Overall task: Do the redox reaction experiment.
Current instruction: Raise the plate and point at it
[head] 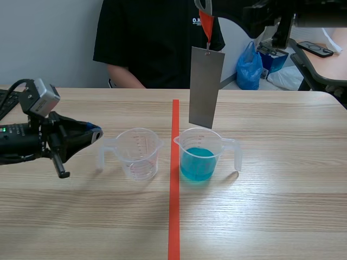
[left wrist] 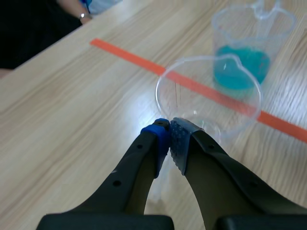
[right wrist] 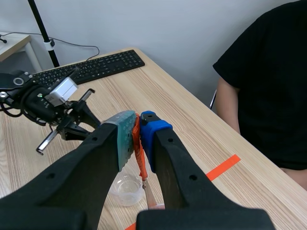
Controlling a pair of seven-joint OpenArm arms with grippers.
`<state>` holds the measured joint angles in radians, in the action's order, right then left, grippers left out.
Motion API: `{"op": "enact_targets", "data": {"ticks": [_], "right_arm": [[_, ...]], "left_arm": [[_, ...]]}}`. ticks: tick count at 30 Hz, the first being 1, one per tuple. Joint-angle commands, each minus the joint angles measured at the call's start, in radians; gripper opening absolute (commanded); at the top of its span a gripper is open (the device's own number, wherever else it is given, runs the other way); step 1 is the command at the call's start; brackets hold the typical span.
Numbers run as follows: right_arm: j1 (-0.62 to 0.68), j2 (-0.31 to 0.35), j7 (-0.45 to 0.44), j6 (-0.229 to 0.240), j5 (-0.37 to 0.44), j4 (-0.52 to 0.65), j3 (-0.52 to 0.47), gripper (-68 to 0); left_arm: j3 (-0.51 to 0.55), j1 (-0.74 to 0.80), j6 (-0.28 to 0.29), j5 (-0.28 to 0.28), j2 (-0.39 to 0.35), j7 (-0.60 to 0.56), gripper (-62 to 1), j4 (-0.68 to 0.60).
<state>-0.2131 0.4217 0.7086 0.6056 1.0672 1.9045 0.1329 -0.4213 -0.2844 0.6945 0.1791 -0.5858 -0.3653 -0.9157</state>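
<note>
**Handling.** I judge the sheet (head: 206, 86) to be light, thin and stiff, with smooth faces that would slip between soft pads. The sound hold is the orange strap (head: 206, 30) fixed at its top edge, not the metal itself. Hung this way it is free to swing and twist, so I expect any lowering to call for a slow, plumb descent. The blue cup (head: 199, 154) is thin clear plastic, part full. I rate it as light and easy to tip if the sheet knocks its rim.

**Appearance.** The sheet is a plain grey rectangle with a dull finish, and it is flat. I see no bends or marks.

**Position.** The sheet hangs upright over the tabletop (head: 282, 206). Its lower edge is about level with the blue cup's far rim and above the liquid, and I see no metal in the liquid. The blue cup stands just beside the tape line (head: 174, 216) on the right arm's side. The empty cup (head: 138, 154) stands just beside the line on the other side.

**Claws.** The right claw (right wrist: 136, 125) is raised and clamped on the strap, with both pads tight against it. The left claw (left wrist: 169, 129) sits low at the handle side of the empty cup and is pinched narrow. The handle does not lie between its pads.
</note>
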Motion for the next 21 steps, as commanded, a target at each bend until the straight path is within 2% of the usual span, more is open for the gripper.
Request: {"op": "enact_targets", "data": {"ticks": [1, 11, 21], "right_arm": [[-0.019, 0.007, -0.015, -0.007, 0.016, 0.01, -0.011, -66.2], [-0.019, 0.007, -0.014, -0.007, 0.018, 0.01, -0.011, -66.2], [-0.019, 0.007, -0.014, -0.007, 0.018, 0.01, -0.011, -66.2]], "left_arm": [[-0.004, -0.026, 0.002, 0.039, 0.017, 0.016, -57.1, -0.013], [-0.059, -0.124, 0.002, 0.116, 0.135, 0.132, -57.1, -0.013], [-0.132, -0.176, 0.002, 0.118, 0.261, 0.205, -57.0, -0.013]]}}
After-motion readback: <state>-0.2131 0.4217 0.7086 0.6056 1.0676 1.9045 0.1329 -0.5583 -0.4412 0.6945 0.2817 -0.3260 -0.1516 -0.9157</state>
